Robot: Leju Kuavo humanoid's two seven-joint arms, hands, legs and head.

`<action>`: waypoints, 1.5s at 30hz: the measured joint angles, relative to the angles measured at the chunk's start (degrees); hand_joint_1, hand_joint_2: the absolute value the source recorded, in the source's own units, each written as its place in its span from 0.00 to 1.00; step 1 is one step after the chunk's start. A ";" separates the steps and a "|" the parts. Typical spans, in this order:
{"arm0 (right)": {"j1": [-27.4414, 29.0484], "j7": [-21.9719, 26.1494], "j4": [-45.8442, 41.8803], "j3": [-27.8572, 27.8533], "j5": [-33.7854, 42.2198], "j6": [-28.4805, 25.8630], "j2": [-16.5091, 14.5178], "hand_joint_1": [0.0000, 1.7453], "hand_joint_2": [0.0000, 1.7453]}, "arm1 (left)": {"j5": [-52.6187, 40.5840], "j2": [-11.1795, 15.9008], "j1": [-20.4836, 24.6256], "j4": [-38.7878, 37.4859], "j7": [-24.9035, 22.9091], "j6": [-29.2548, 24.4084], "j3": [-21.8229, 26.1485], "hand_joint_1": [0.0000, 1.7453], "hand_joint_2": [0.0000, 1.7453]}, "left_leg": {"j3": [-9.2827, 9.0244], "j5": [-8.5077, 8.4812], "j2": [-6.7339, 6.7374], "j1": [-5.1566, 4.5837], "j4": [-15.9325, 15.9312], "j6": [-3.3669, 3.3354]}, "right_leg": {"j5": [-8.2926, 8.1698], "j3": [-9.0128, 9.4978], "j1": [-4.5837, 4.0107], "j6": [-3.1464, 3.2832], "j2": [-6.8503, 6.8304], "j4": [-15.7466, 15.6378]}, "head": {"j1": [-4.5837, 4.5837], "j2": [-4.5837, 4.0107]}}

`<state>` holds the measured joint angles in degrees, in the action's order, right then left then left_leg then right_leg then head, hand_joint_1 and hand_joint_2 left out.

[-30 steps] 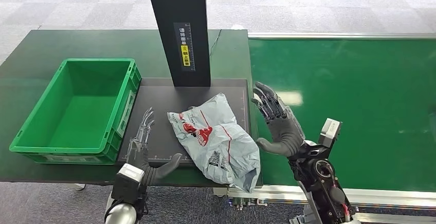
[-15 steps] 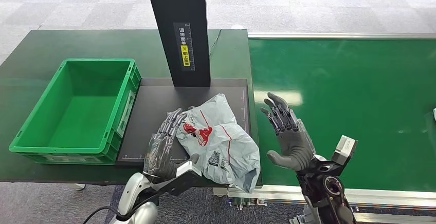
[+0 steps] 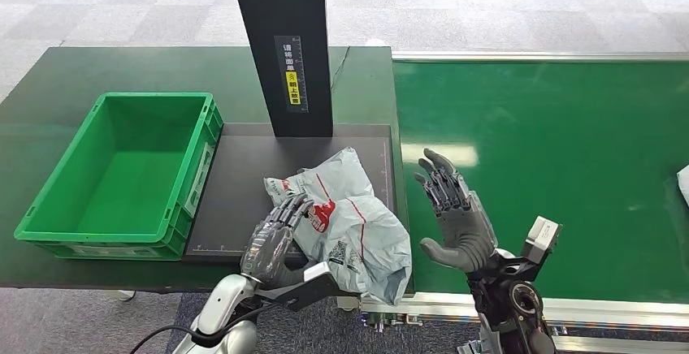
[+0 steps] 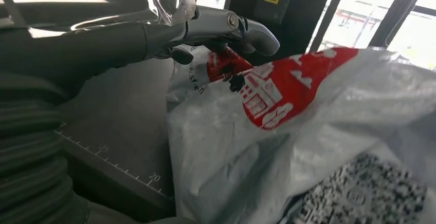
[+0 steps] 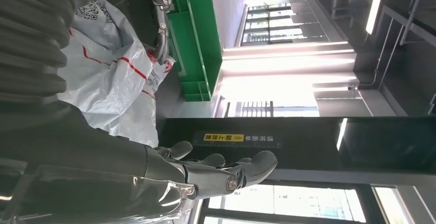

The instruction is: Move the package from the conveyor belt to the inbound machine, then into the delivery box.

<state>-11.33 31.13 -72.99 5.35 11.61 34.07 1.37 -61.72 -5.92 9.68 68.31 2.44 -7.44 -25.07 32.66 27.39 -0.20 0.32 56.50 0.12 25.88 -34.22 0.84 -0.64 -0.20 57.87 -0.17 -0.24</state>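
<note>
1. Left hand [image 3: 275,244] reaches in at the package [image 3: 345,220] from its left side, fingers extended along the crumpled edge and thumb low by the near edge; I judge this a setup for a grasp, since nothing is closed on the bag yet.
2. From my left wrist view, my fingertips [image 4: 257,31] lie over the top of the bag near its red print, touching or just short of it; I cannot tell which.
3. My right hand [image 3: 457,216] stands upright and wide, holding nothing, just beside the package's right edge and apart from it, over the near edge of the conveyor belt [image 3: 569,143].
4. That package lies flat and rumpled on the dark plate of the inbound machine [image 3: 244,175], below its black column [image 3: 284,45], with its near corner hanging over the front edge. So the first leg of the task looks finished.
5. On the left of the plate sits the green delivery box [image 3: 49,200], which explains why my left hand takes this side: a short carry leftward.
6. Thin plastic like this will likely slip and fold, so I want a firm pinch on a bunched part.
</note>
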 joint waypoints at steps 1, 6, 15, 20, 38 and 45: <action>0.00 -0.02 0.02 -0.24 -0.02 0.09 -0.11 0.00 1.00 | -0.28 -0.02 0.04 -0.34 -0.04 0.22 0.00 0.49 1.00 | 0.00 0.00 0.00 0.00 0.00 0.00 | 0.00 0.00 0.00 0.00 0.00 0.00 | 0.00 0.00; 0.16 -0.05 0.13 -1.16 -0.19 0.14 -0.49 0.00 1.00 | -0.64 -0.11 0.21 -1.60 -0.08 0.74 0.02 0.89 1.00 | 0.00 0.00 -0.01 -0.01 0.00 0.00 | 0.00 0.00 0.00 0.00 0.00 0.00 | 0.00 0.00; 1.47 -0.93 0.11 -3.01 -0.94 -0.02 -1.18 0.00 1.00 | -0.01 -0.77 0.80 -2.63 1.16 0.95 0.10 0.96 1.00 | 0.00 0.00 -0.01 0.00 0.00 0.00 | 0.00 0.01 0.00 0.00 0.00 0.00 | 0.00 0.00; 2.00 -1.30 0.11 -3.80 -1.18 -0.26 -1.56 0.00 1.00 | 1.61 -1.03 0.94 -2.87 2.56 0.09 0.11 0.99 1.00 | 0.00 0.00 0.00 0.00 0.00 0.00 | 0.00 0.01 0.00 0.00 0.00 0.00 | 0.01 0.00; 3.99 -3.11 -1.58 -5.26 -0.06 -1.00 -2.13 0.00 1.00 | 13.63 -1.29 -0.47 4.44 21.85 -26.17 3.01 1.00 1.00 | 0.03 0.00 -0.01 0.00 0.00 0.00 | 0.00 0.00 0.00 0.00 -0.01 0.00 | 0.00 0.00; 3.98 -3.53 -1.63 -5.25 0.98 -1.82 -2.09 0.00 1.00 | 12.84 -1.64 -1.75 11.89 28.33 -28.25 8.85 1.00 1.00 | 0.02 0.00 -0.01 0.00 -0.01 0.00 | 0.01 0.01 0.00 0.01 0.00 0.00 | 0.00 0.00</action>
<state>-7.34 27.59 -74.62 0.11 12.60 32.24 -0.72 -48.88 -7.56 7.93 80.21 30.77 -35.69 -16.22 32.68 27.39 -0.21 0.32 56.49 0.12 25.88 -34.21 0.83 -0.63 -0.20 57.87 -0.17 -0.24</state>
